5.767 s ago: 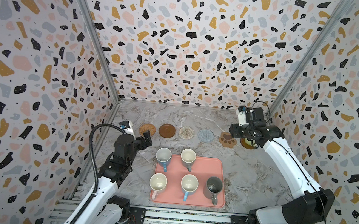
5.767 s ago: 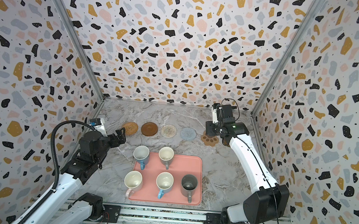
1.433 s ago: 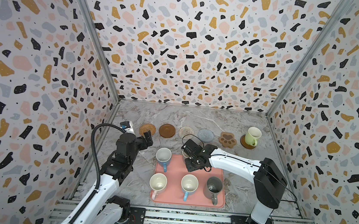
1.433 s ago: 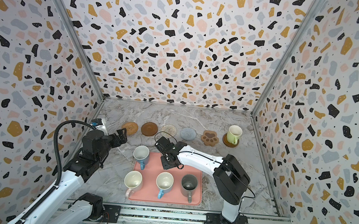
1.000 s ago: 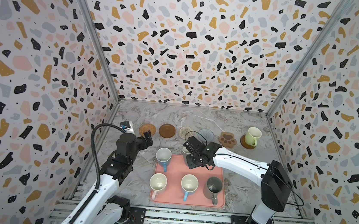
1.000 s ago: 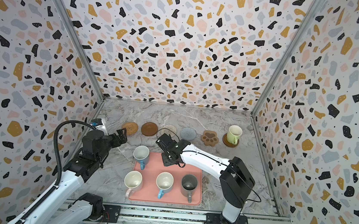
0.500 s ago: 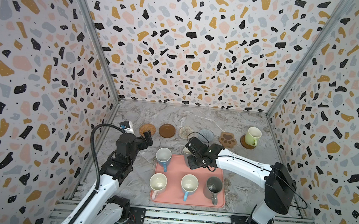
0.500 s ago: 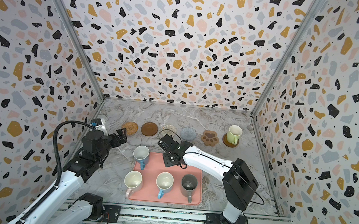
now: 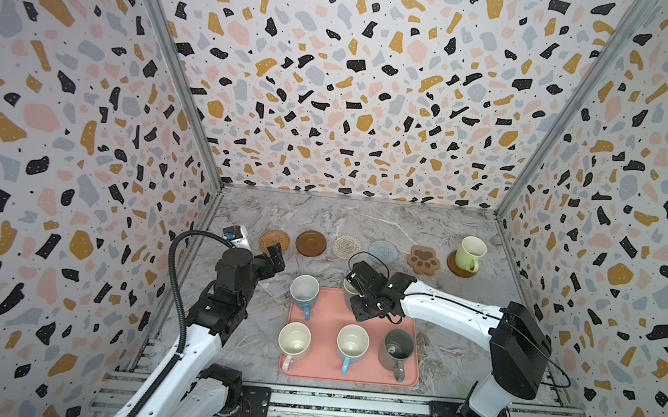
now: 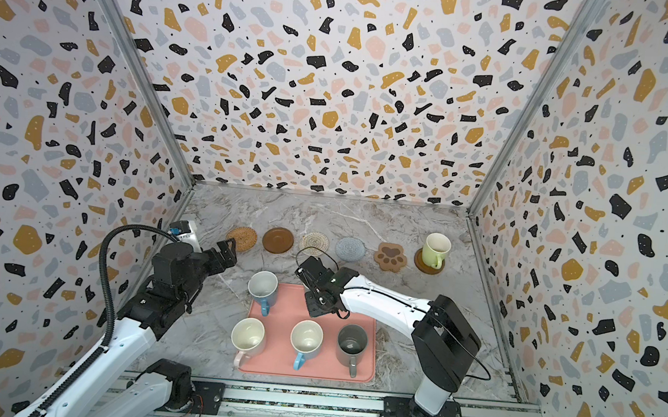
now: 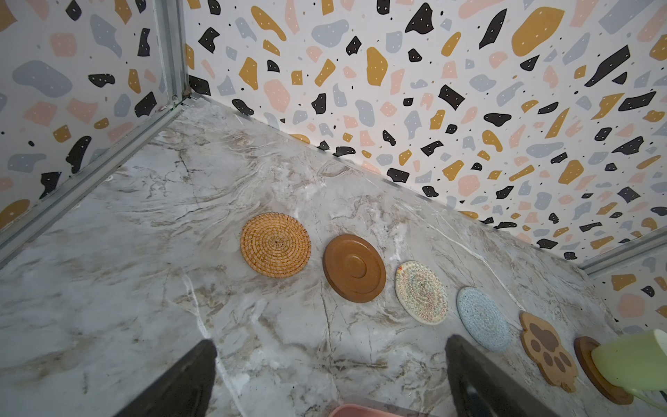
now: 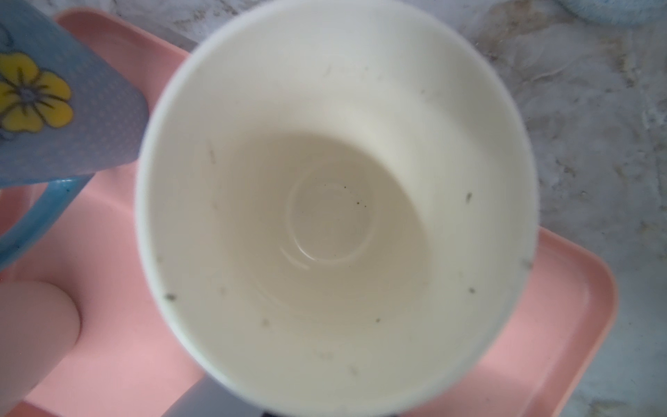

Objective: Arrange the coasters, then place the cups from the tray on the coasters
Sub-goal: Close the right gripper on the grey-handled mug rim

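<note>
Clamping my right end effector (image 9: pixel 358 304) on the grey cup (image 12: pixel 335 202) at the back of the tray (image 9: pixel 326 313), I am starting the second of six, while only the light green cup (image 9: pixel 471 252) is sitting on a dark brown coaster (image 9: pixel 456 270).

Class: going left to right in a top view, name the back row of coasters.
orange woven round, bare brown disc, beige woven round, light-blue woven round, paw coaster, second brown disc under the green cup
</note>
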